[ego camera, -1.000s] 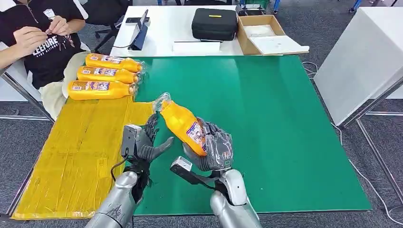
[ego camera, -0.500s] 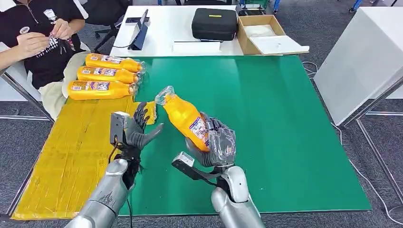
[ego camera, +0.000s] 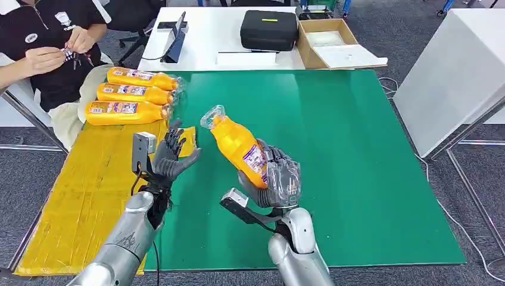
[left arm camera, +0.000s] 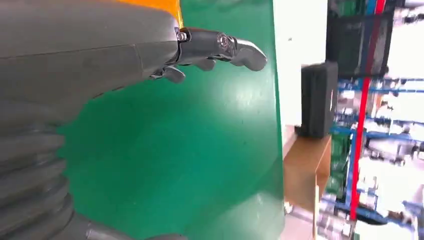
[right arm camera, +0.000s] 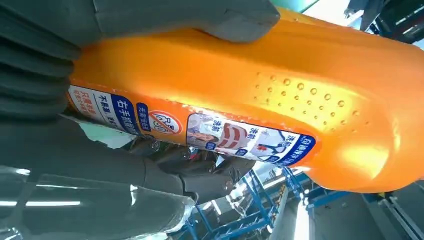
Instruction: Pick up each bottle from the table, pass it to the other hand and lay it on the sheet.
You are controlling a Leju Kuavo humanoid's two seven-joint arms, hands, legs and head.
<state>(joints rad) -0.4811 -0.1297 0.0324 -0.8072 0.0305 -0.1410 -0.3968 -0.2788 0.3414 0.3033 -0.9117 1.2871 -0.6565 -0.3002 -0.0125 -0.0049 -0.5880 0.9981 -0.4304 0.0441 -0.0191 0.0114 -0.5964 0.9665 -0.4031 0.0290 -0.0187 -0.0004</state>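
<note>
While right hand (ego camera: 275, 182) grips tilted bottle (ego camera: 238, 147), left hand (ego camera: 168, 156) spreads empty beside it

Bright even overhead light, shadows soft and short. Head view sharp. Soft sheen on green table (left arm camera: 200, 150) in left wrist view, shelving beyond blurred, overexposed. Right wrist view: glare patches on orange bottle (right arm camera: 280, 90), background washed out.

the right hand (right arm camera: 100, 150) grips an orange bottle (right arm camera: 280, 95) — thick grey thumb (right arm camera: 200, 15) pressed along one side, darker fingers (right arm camera: 200, 175) wrapped on the other. a blue-and-white printed label (right arm camera: 200, 132) faces the camera — blue shelving blurred behind.
</note>
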